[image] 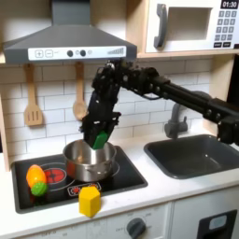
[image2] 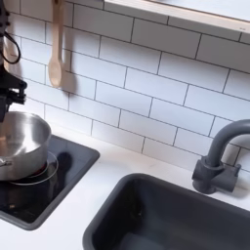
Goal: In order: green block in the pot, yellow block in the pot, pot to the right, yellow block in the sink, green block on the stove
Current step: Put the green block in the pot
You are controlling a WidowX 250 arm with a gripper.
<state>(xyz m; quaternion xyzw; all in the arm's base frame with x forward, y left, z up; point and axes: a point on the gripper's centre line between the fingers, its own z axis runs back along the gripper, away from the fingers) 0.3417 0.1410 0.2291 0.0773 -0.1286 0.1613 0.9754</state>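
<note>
In the first exterior view my gripper [image: 99, 140] hangs just above the silver pot [image: 91, 161], shut on the green block [image: 100, 139], which shows between the black fingers. The pot stands on the black stove [image: 126, 173], over its right burner. The yellow block [image: 90, 200] lies on the counter edge in front of the stove. The dark grey sink [image: 196, 154] with its faucet [image: 175, 119] is at the first exterior view's right. In the second exterior view the pot [image2: 20, 145] sits at the left edge, with part of my arm above it, and the sink [image2: 166, 217] fills the lower right.
A rounded orange and lime-green toy fruit [image: 36, 178] lies on the stove's left burner. Wooden utensils [image: 34, 98] hang on the tiled back wall. A range hood [image: 65, 42] and a microwave [image: 191, 25] sit overhead. The faucet [image2: 220, 156] rises behind the sink.
</note>
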